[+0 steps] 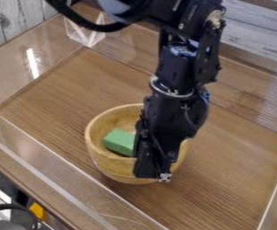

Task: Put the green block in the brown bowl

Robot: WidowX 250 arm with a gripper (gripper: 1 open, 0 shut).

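Your fingers (153,169) are pressed together, down at the near right part of the brown bowl (102,162). They are dark, with angular, jointed shapes, and they cover part of the bowl's rim. Whether they touch the wood, you cannot tell from this view.

The green block (120,141) is inside the bowl, just beside your fingers on their left as you look at it. It has a plain, matte face and straight edges, and it lies at a slant against the round hollow. Part of it may be hidden behind the dark metalwork.

The bowl is round, light brown and thick-walled, with a smooth curved side, and it sits under and to the left of your fingers. Beneath it, the counter (57,103) is brown with a fine wood-like grain, and it spreads out on both sides of your fingers.

Well apart from your fingers, toward the far left, you have a clear, shiny bracket (91,36) with angled faces. Beyond it is a pale ribbed panel (19,14). Low on the left, also well away from your fingers, is a small orange item (37,210) beside something black and curved (9,208).
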